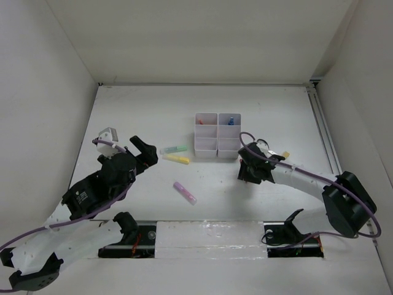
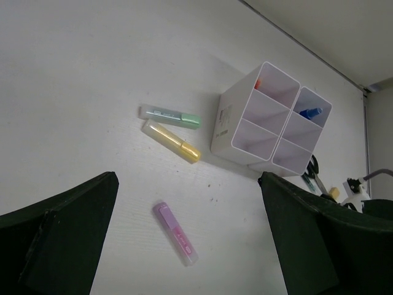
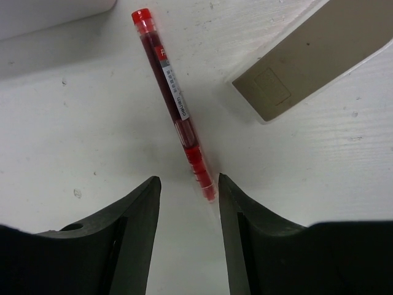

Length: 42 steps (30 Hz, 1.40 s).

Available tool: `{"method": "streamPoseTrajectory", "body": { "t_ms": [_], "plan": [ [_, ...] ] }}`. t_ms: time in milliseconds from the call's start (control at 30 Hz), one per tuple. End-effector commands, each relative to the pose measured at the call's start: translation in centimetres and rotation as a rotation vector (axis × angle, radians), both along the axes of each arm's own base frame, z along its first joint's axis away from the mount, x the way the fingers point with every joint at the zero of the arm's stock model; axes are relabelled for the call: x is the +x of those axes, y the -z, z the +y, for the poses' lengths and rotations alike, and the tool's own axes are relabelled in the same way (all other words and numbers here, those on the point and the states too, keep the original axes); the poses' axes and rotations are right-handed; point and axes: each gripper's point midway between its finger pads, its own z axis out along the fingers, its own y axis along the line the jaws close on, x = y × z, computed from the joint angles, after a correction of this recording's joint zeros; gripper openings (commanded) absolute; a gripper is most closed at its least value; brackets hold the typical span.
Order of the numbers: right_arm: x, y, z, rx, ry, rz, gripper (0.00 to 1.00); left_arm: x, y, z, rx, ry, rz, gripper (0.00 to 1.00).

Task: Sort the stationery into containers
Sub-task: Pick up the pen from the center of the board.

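- Your right gripper (image 3: 188,183) stands part open and holds nothing. Its two fingers straddle the near end of the red pen (image 3: 174,101), with a sliver of table (image 1: 135,110) showing on either side.
- The pen lies flat. Its long axis runs away from the pincer and leans a little left in the wrist view, so only the near tip sits between the jaws. The rest reaches ahead towards the white tray (image 1: 217,136).
- The beige eraser (image 3: 307,61) lies near the pen, ahead and to the right, not touching it.
- The right arm is far the nearer. It stretches in from the right, wrist bent down just in front of the tray.
- Your left gripper (image 1: 145,150) hangs wide open and empty by the green highlighter (image 1: 175,149), well apart from the pen.
- The jaws would close across the pen's width, which suits, but I judge that a grip so near the tip may let it swing.
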Motion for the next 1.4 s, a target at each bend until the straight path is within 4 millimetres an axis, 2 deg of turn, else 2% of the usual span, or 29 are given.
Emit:
{"method": "streamPoseTrajectory", "body": {
  "t_ms": [0,133,200,300,400,433,533,567,667,767,833,900,933,967,1133,1200,1267,1333,1367],
  "plan": [
    [0.3,-0.2,0.7,-0.017,-0.002,0.002,0.48,0.2,-0.7,0.1,-0.01,-0.003,-0.031,1.0],
    [-0.2,0.5,1.0,-0.047,-0.002,0.036,0.48,0.2,-0.7,0.1,-0.001,0.0,-0.032,1.0],
    [-0.3,0.5,1.1,-0.059,-0.003,0.041,0.44,0.2,-0.7,0.1,-0.001,0.0,-0.032,1.0],
    [-0.5,0.6,1.0,-0.06,0.007,0.048,0.25,0.2,-0.7,0.2,0.016,0.007,-0.033,1.0],
    [-0.8,0.6,1.1,-0.061,0.007,0.055,0.19,0.2,-1.0,0.2,0.0,0.006,-0.045,1.0],
    [-0.8,0.6,1.1,-0.061,0.007,0.055,0.12,0.2,-1.0,0.2,0.0,0.006,-0.045,1.0],
    [-1.1,0.7,1.2,-0.063,0.007,0.062,0.06,0.0,-1.1,0.2,-0.001,0.018,-0.048,1.0],
    [-1.1,0.7,1.2,-0.063,0.007,0.062,0.0,0.0,-1.1,0.2,-0.001,0.018,-0.048,1.0],
    [-1.7,0.7,1.7,-0.059,0.003,0.069,0.0,0.1,-1.3,0.1,-0.008,0.017,-0.054,1.0],
    [-2.2,-0.3,2.9,-0.026,-0.03,0.04,0.0,0.1,-1.3,0.1,-0.008,0.017,-0.054,1.0],
    [-2.3,-2.2,4.0,0.001,-0.043,-0.005,0.0,0.1,-1.3,0.1,-0.008,0.017,-0.054,1.0],
    [-2.6,-3.1,4.3,0.007,-0.06,-0.024,0.0,0.1,-1.3,0.1,-0.008,0.017,-0.054,1.0],
    [-2.4,-4.4,4.8,0.034,-0.069,-0.048,0.0,0.1,-0.9,0.0,-0.004,0.026,-0.045,1.0],
    [-2.6,-4.9,4.8,0.029,-0.073,-0.056,0.0,0.1,-0.9,0.0,-0.004,0.026,-0.045,1.0],
    [-3.5,-8.8,7.2,0.132,-0.198,-0.15,0.0,0.2,-1.1,-0.7,-0.02,0.042,-0.048,1.0],
    [-3.5,-11.0,8.5,0.2,-0.299,-0.215,0.0,0.1,-0.9,-1.6,-0.023,0.091,-0.044,1.0],
    [-4.5,-12.3,9.9,0.269,-0.402,-0.228,0.0,0.2,-1.7,-2.6,-0.057,0.128,-0.064,1.0],
    [-4.3,-13.9,10.2,0.283,-0.469,-0.296,0.0,0.2,-1.2,-4.4,-0.076,0.192,-0.04,1.0],
    [-4.7,-14.4,10.6,0.296,-0.498,-0.311,0.0,0.4,-1.8,-5.3,-0.104,0.217,-0.052,1.0]
  ]
}}
